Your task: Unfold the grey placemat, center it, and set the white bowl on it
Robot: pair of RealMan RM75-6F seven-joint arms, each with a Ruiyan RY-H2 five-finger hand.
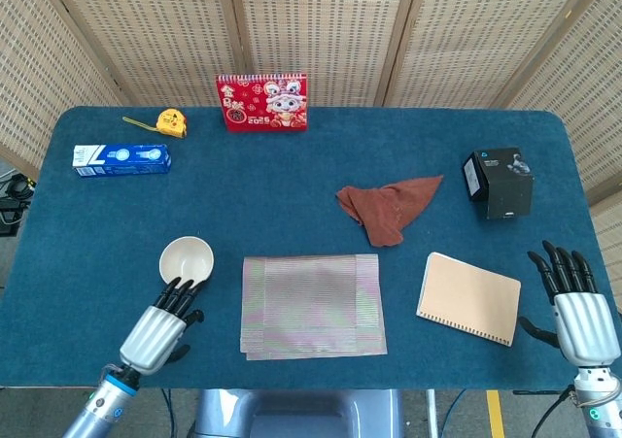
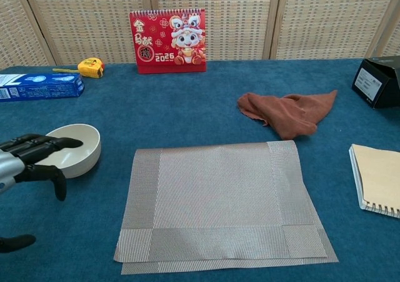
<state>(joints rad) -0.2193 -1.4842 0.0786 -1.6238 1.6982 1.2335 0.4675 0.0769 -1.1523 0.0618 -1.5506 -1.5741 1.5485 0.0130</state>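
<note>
Woven cane screens stand behind the blue desk [image 1: 292,166], which carries everything. Largest on it, the grey placemat [image 1: 312,305] lies folded double, its lower layer showing along the near edge, just to the right of the left hand [image 1: 160,326]. That hand hovers spread and empty, thumb apart from the dark fingers [image 2: 44,146], whose tips reach over the near rim of the white bowl [image 1: 187,261]; whether they touch it cannot be told. The bowl sits upright just beyond the left hand. The right hand [image 1: 575,307] is at the desk's near right corner, fingers straight and apart, holding nothing, with a tan notebook [image 1: 468,297] just to its left.
</note>
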